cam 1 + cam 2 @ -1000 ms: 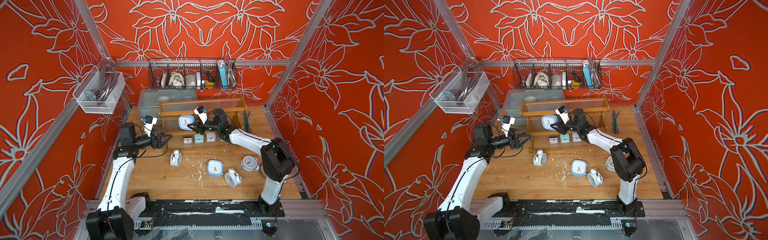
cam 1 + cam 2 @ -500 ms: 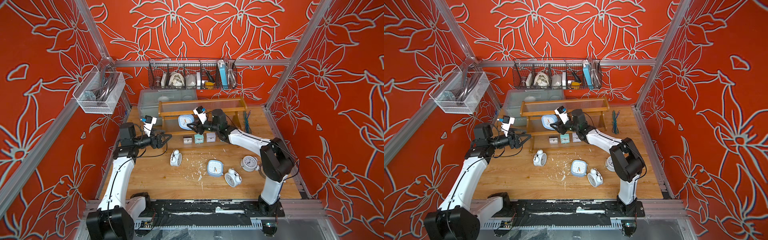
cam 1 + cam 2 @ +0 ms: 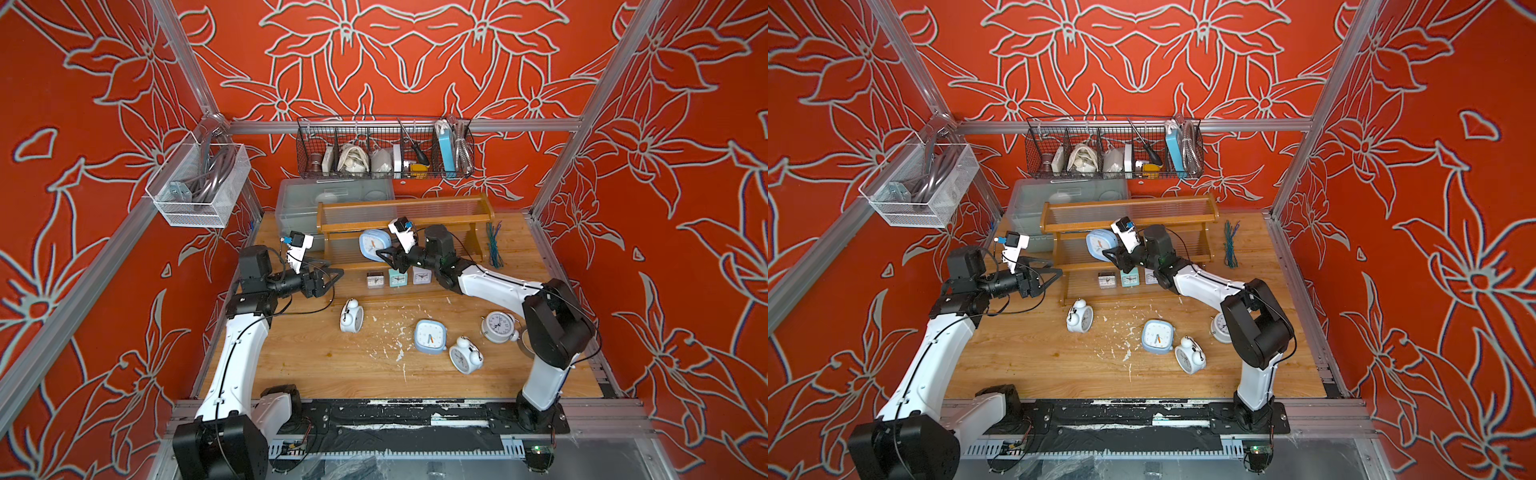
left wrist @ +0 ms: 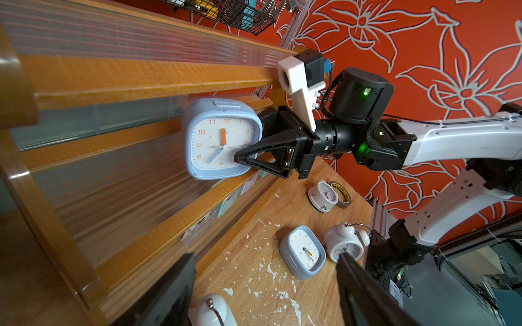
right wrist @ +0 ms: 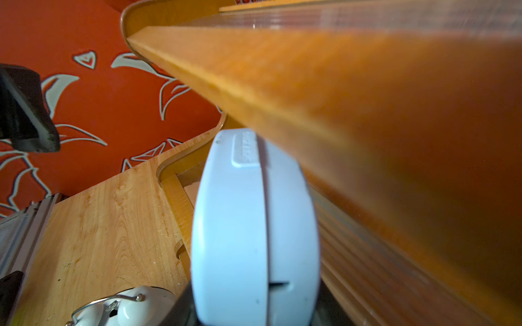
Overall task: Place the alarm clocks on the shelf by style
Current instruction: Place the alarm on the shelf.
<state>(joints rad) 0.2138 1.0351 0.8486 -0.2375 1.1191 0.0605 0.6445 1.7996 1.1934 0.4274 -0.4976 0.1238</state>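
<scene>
Clamped in the right gripper [image 4: 251, 139], the pale-blue clock [image 4: 217, 141] sits so close under the top rail of the shelf [image 4: 141, 76] that it could snag and twist loose; the left gripper [image 3: 332, 277] gapes empty.

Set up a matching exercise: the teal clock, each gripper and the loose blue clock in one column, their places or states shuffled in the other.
Things:
1. teal clock
2. left gripper
3. right gripper
4. loose blue clock

Places or states:
a. face up on the table
b. shut on held blue clock
c. open, empty
d. bottom tier of the shelf

Pairs: 1-d, 2-c, 3-b, 4-a
</scene>
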